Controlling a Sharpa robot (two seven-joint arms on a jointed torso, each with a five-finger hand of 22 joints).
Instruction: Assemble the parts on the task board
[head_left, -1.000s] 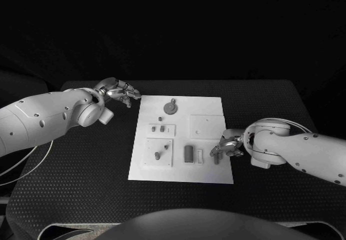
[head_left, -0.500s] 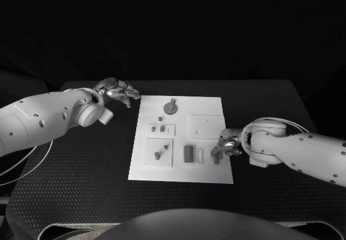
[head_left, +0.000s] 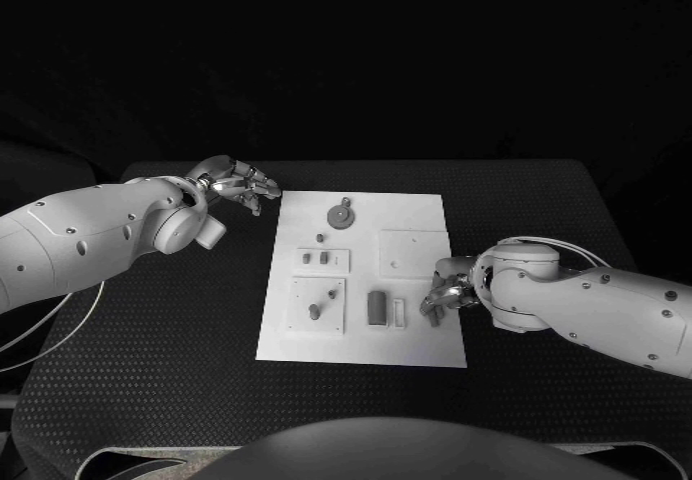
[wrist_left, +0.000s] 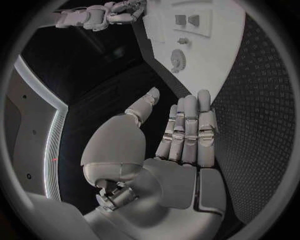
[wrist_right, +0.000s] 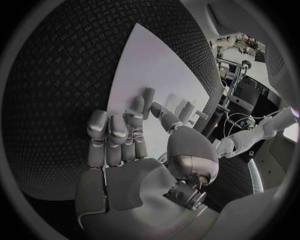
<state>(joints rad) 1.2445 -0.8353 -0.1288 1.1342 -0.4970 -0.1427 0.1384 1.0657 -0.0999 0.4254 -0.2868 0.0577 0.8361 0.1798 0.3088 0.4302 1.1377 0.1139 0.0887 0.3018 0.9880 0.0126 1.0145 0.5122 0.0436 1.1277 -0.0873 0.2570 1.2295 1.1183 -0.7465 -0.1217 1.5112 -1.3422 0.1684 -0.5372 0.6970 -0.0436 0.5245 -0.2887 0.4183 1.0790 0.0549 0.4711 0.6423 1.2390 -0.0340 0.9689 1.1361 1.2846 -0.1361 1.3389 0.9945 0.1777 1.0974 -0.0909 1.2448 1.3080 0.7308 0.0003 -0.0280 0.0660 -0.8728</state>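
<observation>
The white task board (head_left: 361, 345) lies in the middle of the table. On it are a round grey part (head_left: 342, 214), two small pieces (head_left: 325, 259) on a raised plate, a dark block (head_left: 378, 306) and a small dark part (head_left: 430, 315) near its right edge. My right hand (head_left: 450, 290) hovers at that edge, fingertips at the small dark part, thumb apart from the fingers (wrist_right: 115, 135), the part seen between them. My left hand (head_left: 238, 182) floats off the board's far left corner, fingers straight (wrist_left: 187, 125), holding nothing. The left wrist view shows the round part (wrist_left: 178, 59) on the board (wrist_left: 212, 75).
A square plate (head_left: 317, 305) with small pieces sits on the board's near left, and a bare square plate (head_left: 414, 250) on its right. Black textured table (head_left: 173, 330) surrounds the board on all sides. A cable (head_left: 43, 320) hangs by my left arm.
My right arm has shifted and its hand has turned slightly over the board's right edge. The left hand has stayed put.
</observation>
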